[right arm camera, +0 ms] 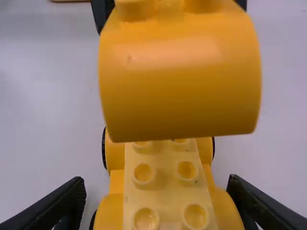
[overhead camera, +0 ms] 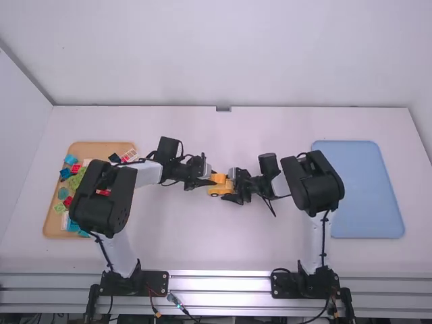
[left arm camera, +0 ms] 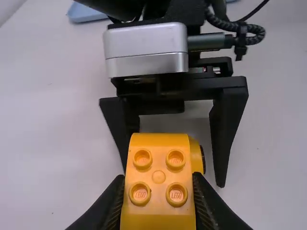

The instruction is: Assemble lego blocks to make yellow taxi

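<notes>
One block (right arm camera: 180,91) is pinched by the left gripper (left arm camera: 158,177) above the base (right arm camera: 165,187); the right gripper's (right arm camera: 156,178) grip beside it cannot be told. Square the studs (right arm camera: 186,170) before pressing evenly.

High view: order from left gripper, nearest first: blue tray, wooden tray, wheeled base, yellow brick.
1. Yellow brick, in its grip
2. Wheeled base, beneath the brick
3. Wooden tray, far left
4. Blue tray, far right

Yellow block (right arm camera: 180,91) hangs above studded car base (right arm camera: 165,184).
</notes>
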Robot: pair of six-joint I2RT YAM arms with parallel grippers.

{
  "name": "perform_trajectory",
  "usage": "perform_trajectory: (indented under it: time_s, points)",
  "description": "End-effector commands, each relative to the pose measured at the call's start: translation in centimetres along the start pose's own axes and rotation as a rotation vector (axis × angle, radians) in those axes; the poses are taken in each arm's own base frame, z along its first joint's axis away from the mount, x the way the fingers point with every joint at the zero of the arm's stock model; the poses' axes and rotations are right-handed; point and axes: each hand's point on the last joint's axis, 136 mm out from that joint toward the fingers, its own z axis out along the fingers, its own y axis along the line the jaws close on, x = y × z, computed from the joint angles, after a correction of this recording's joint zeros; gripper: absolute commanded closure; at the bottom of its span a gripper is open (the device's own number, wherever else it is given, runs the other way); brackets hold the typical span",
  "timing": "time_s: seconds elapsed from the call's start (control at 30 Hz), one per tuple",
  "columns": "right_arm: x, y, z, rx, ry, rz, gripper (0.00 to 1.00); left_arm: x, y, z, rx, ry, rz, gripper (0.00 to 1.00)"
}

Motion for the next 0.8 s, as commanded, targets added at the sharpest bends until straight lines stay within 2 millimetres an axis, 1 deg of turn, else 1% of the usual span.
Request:
perform_trajectory:
  time_s: [0.0,0.23,0.43,0.47,0.57,0.77]
  points:
    - [0.0,-0.1,0.2,-0.007,-0.005,-0.011,0.32,0.3,-0.6,-0.1,-0.005,-0.004,-0.087,0.98]
    - [0.1,-0.2,0.1,-0.003,-0.005,-0.013,0.45,0.6,-0.6,0.1,-0.035,-0.023,-0.119,0.98]
    - [0.2,-0.1,0.1,-0.005,0.000,-0.005,0.48,1.5,-0.7,0.5,-0.021,-0.025,-0.143,0.98]
    - [0.3,0.0,0.1,-0.008,0.004,-0.009,0.48,1.4,-0.9,0.8,-0.004,-0.037,-0.146,0.98]
    - [0.5,0.2,0.1,-0.015,0.010,-0.016,0.49,1.1,-1.2,0.9,0.016,-0.065,-0.116,0.98]
    - [0.6,0.3,0.1,-0.020,0.011,-0.015,0.49,1.7,-1.4,1.5,0.014,-0.038,-0.118,0.98]
